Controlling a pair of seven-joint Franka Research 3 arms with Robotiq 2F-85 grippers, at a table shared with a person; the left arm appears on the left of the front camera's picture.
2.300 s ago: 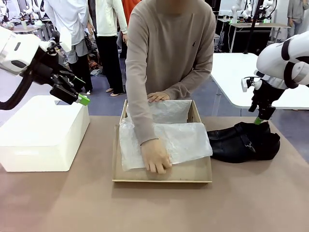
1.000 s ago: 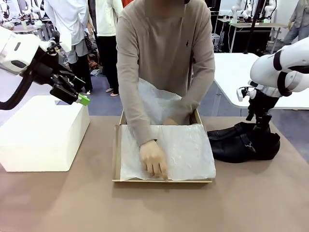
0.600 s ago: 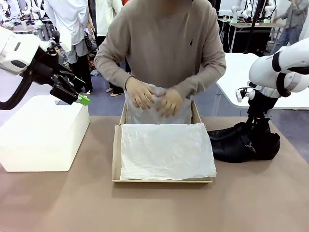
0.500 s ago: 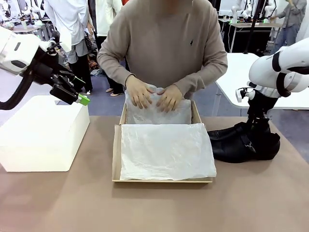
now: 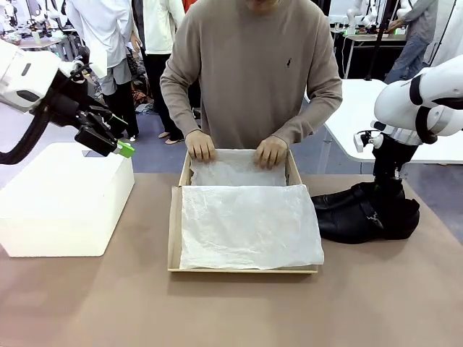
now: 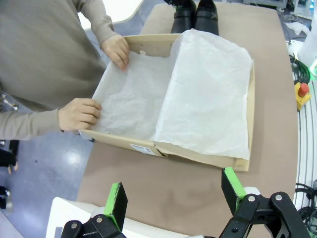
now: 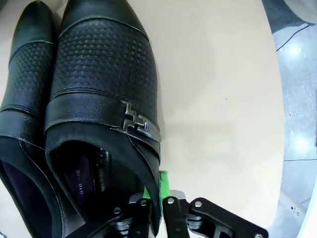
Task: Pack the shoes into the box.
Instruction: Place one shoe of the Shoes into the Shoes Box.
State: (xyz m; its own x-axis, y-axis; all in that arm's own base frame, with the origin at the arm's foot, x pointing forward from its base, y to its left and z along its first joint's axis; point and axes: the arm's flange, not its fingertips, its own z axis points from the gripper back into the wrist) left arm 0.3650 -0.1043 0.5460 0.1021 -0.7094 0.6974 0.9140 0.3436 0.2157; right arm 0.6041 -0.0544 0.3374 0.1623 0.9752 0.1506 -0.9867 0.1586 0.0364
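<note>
The cardboard box lies open in the middle of the table, its flap lid folded flat toward the robot. White tissue paper lines it and spreads over the lid. At the box's far edge a person presses the paper down along the rim, one hand at the far left corner and the other hand at the far right corner; in the left wrist view both hands rest on the paper at that same edge.

The shoes sit side by side on the table just to the right of the box, touching each other, toes pointing at the box's right wall and heels away from it. They are outside the box.

The right gripper comes down onto the heel end of the shoes, on the side away from the box. In its wrist view the right gripper is pinched narrow on the side wall of one of the shoes, just behind the metal buckle, with one finger inside the opening and a green pad outside it.

The left gripper hangs well to the left of the box, above a white box that stands there. In its wrist view the left gripper has its fingers spread wide and holds nothing.
</note>
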